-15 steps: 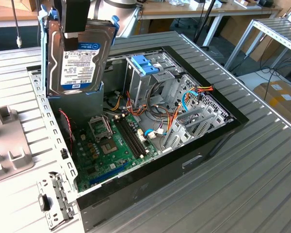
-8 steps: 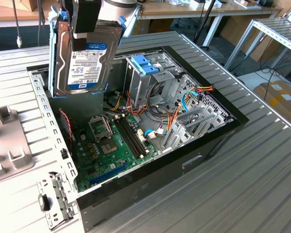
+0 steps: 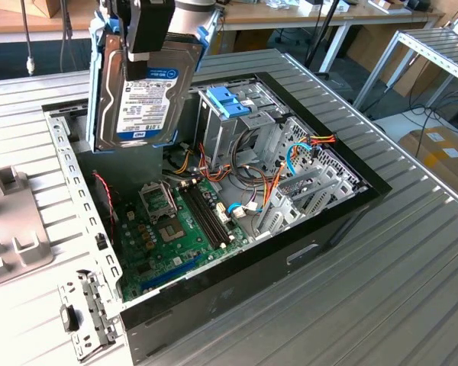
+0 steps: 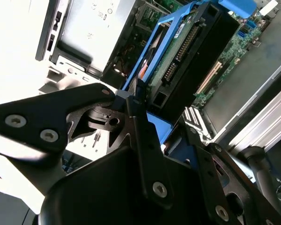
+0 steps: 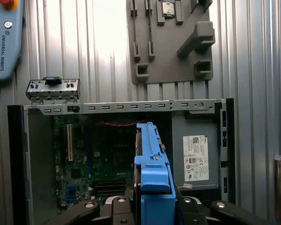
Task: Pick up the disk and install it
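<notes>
The disk (image 3: 141,91) is a dark hard drive with a white and blue label in a bright blue carrier. It hangs on edge, high above the back left part of the open computer case (image 3: 320,221). My gripper (image 3: 148,42) is shut on its upper end, with black fingers on both flat sides. In the second wrist view the disk (image 4: 187,47) reaches away from the black fingers (image 4: 136,117) toward the case. In the first wrist view the blue carrier (image 5: 152,164) stands edge-on over the green motherboard (image 5: 89,154).
A metal drive cage with a light-blue latch (image 3: 229,101) stands at the back of the case, beside bundles of wires (image 3: 267,183). A grey power-supply box (image 5: 196,154) fills one corner. A grey fixture plate (image 3: 8,221) and a metal bracket (image 3: 88,313) lie outside on the ribbed table.
</notes>
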Controlling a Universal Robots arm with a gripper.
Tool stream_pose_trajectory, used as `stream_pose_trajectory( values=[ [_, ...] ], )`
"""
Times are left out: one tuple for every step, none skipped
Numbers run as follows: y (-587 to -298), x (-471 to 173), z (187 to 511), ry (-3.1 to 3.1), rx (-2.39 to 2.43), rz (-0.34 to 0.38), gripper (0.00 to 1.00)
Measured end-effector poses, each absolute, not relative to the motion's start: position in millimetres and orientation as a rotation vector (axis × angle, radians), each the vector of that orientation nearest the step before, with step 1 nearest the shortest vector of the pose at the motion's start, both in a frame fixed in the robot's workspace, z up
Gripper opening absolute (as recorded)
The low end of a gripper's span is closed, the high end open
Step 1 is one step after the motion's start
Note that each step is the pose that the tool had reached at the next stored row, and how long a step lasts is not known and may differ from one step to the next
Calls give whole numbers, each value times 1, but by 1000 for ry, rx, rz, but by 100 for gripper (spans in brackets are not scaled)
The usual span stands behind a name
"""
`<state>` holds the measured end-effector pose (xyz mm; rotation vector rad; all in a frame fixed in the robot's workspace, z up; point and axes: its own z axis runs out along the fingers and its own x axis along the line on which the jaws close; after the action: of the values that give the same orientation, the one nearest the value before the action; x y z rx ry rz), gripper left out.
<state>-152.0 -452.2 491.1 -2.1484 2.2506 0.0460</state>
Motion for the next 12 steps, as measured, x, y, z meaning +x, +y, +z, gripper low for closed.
stream_pose_trajectory(
  values=[
    [-452, -150, 491, 2251, -2149, 46, 37],
    [-453, -149, 491, 2251, -2149, 46, 37],
    [-453, -148, 491, 2251, -2149, 47, 37],
    [-453, -147, 491, 2251, -2149, 47, 37],
    [-454, -145, 491, 2251, -2149, 47, 37],
    [-454, -143, 490, 2251, -2149, 47, 37],
    [-454, -142, 490, 2251, -2149, 47, 37],
    [-455, -140, 490, 2251, -2149, 48, 37],
    [-455, -139, 490, 2251, -2149, 48, 37],
    [-455, -138, 490, 2252, -2149, 48, 37],
    [-455, -137, 490, 2252, -2149, 48, 37],
    [-456, -136, 490, 2252, -2149, 48, 37]
  ],
)
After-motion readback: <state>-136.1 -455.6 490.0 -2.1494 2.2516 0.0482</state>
